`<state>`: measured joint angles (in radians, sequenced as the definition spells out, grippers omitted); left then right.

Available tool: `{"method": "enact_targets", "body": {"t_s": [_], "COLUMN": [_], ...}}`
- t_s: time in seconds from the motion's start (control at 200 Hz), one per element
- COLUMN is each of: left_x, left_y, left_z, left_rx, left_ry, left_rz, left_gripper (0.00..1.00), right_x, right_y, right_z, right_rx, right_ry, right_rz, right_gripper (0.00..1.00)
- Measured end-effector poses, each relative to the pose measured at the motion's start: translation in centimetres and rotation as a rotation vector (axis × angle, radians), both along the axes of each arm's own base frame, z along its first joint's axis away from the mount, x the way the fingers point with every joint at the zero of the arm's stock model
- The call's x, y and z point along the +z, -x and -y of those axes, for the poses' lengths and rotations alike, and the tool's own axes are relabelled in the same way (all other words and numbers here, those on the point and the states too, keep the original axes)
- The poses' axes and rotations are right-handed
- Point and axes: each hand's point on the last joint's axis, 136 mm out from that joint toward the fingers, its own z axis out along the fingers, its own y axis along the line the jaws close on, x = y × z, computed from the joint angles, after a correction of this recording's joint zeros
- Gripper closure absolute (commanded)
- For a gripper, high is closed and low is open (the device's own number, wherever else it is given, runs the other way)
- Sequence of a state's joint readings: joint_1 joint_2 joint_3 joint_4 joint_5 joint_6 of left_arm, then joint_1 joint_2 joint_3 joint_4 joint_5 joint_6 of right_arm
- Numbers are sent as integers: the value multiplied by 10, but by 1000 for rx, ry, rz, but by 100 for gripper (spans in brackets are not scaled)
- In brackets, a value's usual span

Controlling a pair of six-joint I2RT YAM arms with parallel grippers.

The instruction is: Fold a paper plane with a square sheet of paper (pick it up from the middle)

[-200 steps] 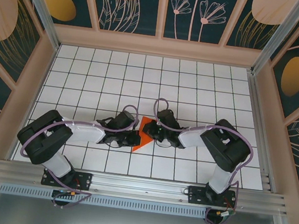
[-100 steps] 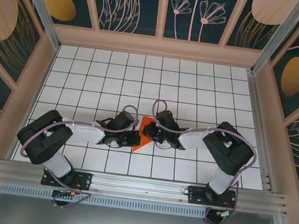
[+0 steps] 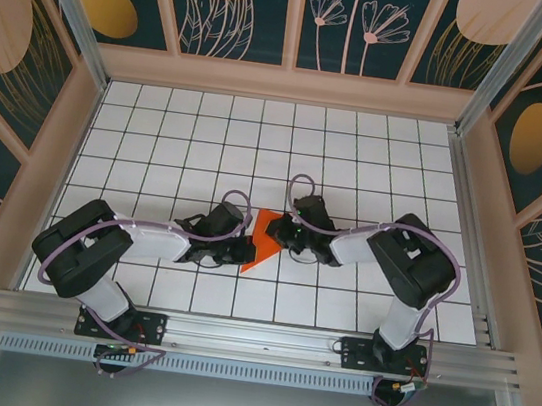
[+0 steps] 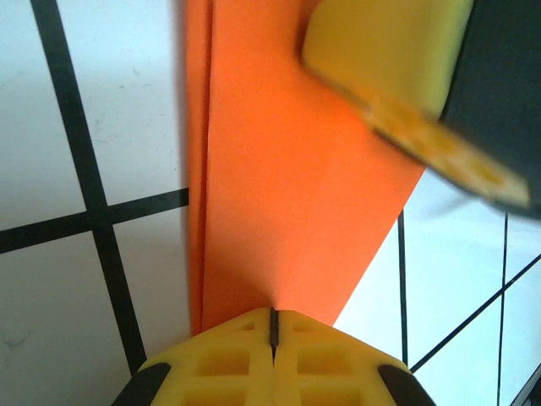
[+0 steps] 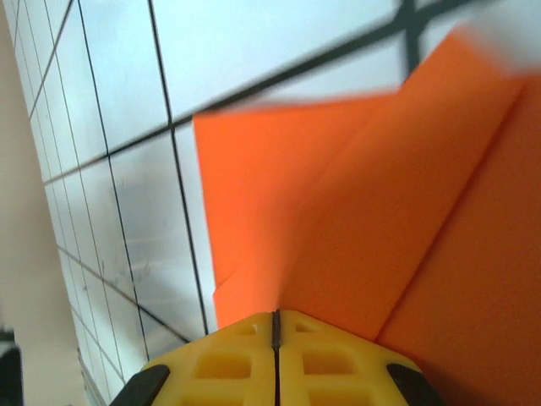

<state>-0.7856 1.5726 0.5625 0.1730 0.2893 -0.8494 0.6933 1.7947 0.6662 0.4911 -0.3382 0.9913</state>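
Observation:
The square sheet of paper is bright orange and folded into a small pointed triangle, lying on the white tiles between the two arms. My left gripper meets its left edge. In the left wrist view the yellow jaws are shut, and the paper puckers into their seam. My right gripper comes in from the right. Its jaws are shut where the paper's creases converge, with a flap lifted. A right fingertip shows blurred above the paper.
White tiled floor with black grid lines stretches behind the paper. Patterned walls close in the back and sides. A metal rail runs along the near edge by the arm bases.
The right wrist has shifted a little to the right and the paper's shape under it has changed slightly. The left arm has stayed put with its jaws shut.

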Motion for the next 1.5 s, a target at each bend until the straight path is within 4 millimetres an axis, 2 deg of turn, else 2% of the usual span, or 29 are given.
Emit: {"method": "enact_targets", "body": {"t_s": [0.29, 0.505, 0.686, 0.751, 0.861, 0.941, 1.011, 1.126, 1.231, 1.331, 1.411, 1.496], "left_x": [1, 1, 1, 2, 2, 3, 5, 20, 50, 77, 81, 75], "left_y": [-1, -1, 0, 0, 1, 4, 6, -2, -19, -34, -40, -42], "left_z": [1, 1, 2, 3, 4, 6, 9, 15, 15, 8, 1, -6], "left_rx": [2, 1, -3, -3, 10, 25, 40, 61, 90, 122, 134, 133], "left_ry": [9, 9, 15, 22, 36, 55, 73, 97, 90, 68, 23, -38], "left_rz": [11, 12, 8, 3, -19, -54, -82, -75, 14, 119, 165, 178], "left_gripper": [100, 100, 100, 99, 94, 89, 87, 79, 73, 71, 71, 69], "right_x": [1, 1, 4, 12, 44, 67, 78, 73, 55, 41, 36, 37], "right_y": [-38, -74, -81, -79, -74, -62, -48, -18, 10, 30, 38, 41], "right_z": [25, 60, 74, 75, 76, 74, 74, 71, 69, 67, 64, 60], "right_rx": [-60, -154, -170, -167, -168, -173, -169, -149, -131, -125, -127, -134], "right_ry": [52, 128, 185, 192, 166, 126, 99, 80, 77, 77, 69, 46], "right_rz": [25, 62, 80, 90, 155, 192, 206, 175, 111, 51, 16, 6], "right_gripper": [90, 90, 86, 83, 74, 69, 65, 57, 53, 51, 50, 49]}}
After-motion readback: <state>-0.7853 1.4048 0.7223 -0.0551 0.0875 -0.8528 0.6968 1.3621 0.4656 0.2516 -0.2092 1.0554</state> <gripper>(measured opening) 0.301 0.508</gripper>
